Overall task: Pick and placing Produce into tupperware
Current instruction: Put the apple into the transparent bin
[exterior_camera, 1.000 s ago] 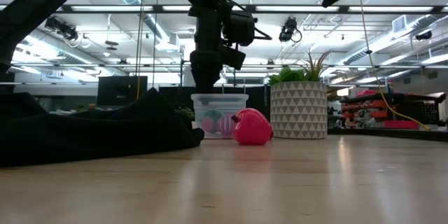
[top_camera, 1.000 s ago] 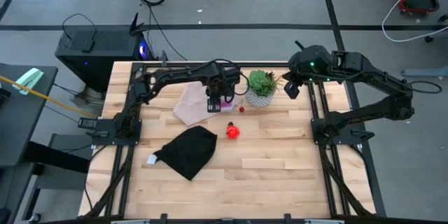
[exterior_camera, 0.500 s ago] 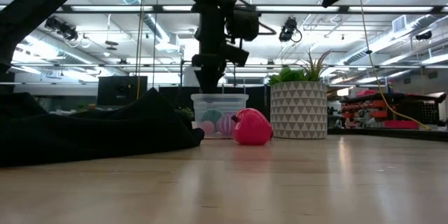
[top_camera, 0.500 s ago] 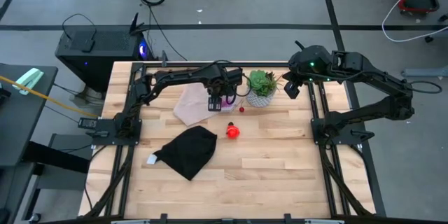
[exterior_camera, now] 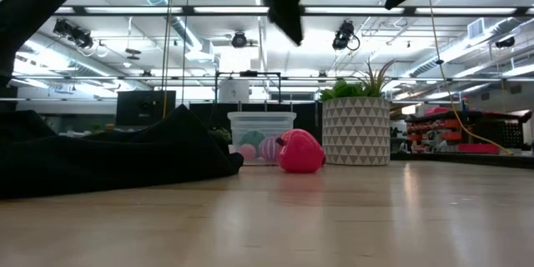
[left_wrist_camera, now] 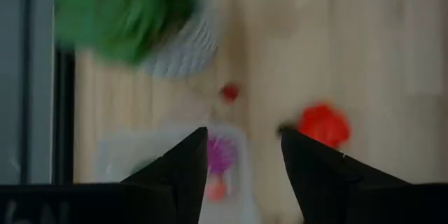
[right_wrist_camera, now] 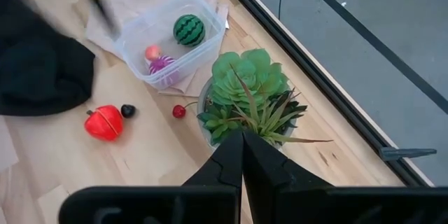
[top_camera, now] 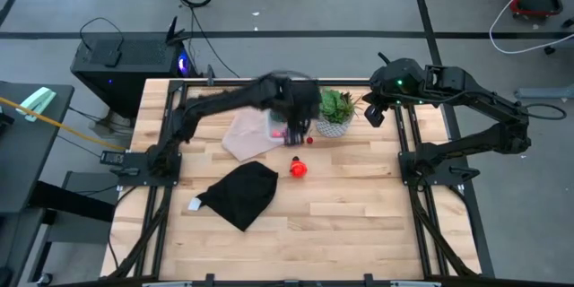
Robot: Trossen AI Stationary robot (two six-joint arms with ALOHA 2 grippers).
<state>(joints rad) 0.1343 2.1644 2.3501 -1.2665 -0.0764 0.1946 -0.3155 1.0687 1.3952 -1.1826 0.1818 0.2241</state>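
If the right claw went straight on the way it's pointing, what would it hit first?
Most likely the succulent: in the right wrist view the shut right claw points straight at its leaves, with the tub farther on. Depth is hard to judge.

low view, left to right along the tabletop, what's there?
black cloth → tupperware → red-orange piece → plant pot

The tub (right_wrist_camera: pixel 170 36) is open from above, hemmed by the plant (right_wrist_camera: pixel 246 94) on one side, with the black cloth (top_camera: pixel 240 192) well apart.
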